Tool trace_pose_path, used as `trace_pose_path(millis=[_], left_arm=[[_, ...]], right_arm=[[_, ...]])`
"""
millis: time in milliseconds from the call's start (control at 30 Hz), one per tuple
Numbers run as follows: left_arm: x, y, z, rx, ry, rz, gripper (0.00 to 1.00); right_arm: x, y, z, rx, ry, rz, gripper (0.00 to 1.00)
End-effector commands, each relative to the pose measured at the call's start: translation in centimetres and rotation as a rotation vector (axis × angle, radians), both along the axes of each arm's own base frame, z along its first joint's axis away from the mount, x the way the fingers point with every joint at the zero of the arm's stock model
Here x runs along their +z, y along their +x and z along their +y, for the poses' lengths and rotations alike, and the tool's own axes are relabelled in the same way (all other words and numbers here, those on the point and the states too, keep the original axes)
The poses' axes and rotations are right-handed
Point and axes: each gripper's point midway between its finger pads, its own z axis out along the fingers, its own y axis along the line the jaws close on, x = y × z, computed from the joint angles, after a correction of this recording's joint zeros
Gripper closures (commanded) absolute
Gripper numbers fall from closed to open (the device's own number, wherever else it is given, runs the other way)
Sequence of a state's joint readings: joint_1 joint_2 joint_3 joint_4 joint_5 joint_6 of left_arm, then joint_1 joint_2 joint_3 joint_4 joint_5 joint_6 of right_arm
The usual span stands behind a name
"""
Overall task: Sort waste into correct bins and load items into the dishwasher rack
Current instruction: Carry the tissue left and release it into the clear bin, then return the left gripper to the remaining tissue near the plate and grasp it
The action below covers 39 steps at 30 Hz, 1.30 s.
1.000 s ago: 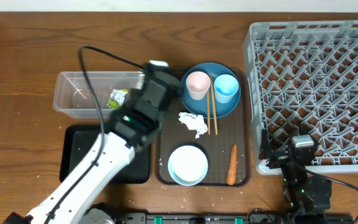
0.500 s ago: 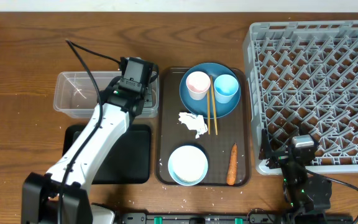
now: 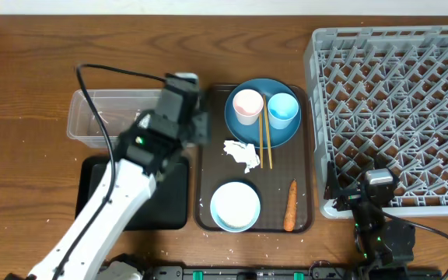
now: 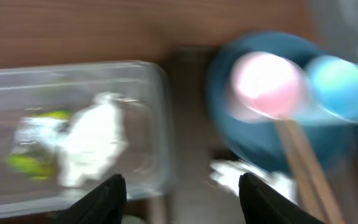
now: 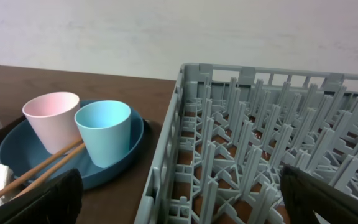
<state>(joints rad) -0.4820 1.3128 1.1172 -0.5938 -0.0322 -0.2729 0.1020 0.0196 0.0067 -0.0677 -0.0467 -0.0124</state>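
Observation:
My left gripper (image 4: 182, 208) stands open and empty above the right end of the clear tub (image 3: 99, 117). In the blurred left wrist view the white-and-green wrapper (image 4: 73, 143) lies inside the tub; from overhead my arm hides it. A crumpled white paper (image 3: 242, 153) lies on the brown tray. The dark-blue plate (image 3: 282, 134) carries the pink cup (image 3: 247, 105), the light-blue cup (image 3: 283, 109) and the chopsticks (image 3: 264, 140). The bowl (image 3: 235, 205) and the carrot (image 3: 290, 206) lie nearer the front. My right gripper (image 5: 182, 208) is wide open and empty at the front-left corner of the grey rack (image 3: 395, 101).
The black tray (image 3: 92, 194) sits in front of the tub, partly under my left arm. The brown serving tray (image 3: 274, 183) lies between the bins and the rack. The left arm's cable loops over the tub.
My left gripper has opened and another crumpled white paper now lies loose in the tub. The left arm swung over the tub and has shifted back right. The right arm has not moved.

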Motion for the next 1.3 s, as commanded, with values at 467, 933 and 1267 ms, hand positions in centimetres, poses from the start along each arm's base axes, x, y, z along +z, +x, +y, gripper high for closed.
trace_pose_path(millis=[467,933,1267], left_arm=[[-9.4,-7.7,-10.4,-0.249,0.058,0.325,0.40],[-15.0,-5.9,-9.7,-0.190,0.196,0.353,0.40],[-16.2,-4.7,-10.1,-0.176,0.207,0.324,0.40]], right_arm=[[-0.2,0.0,0.0,-0.002,-0.012,0.004,0.01],[-0.2,0.0,0.0,-0.002,-0.012,0.004,0.01],[-0.2,0.0,0.0,-0.002,-0.012,0.004,0.01]])
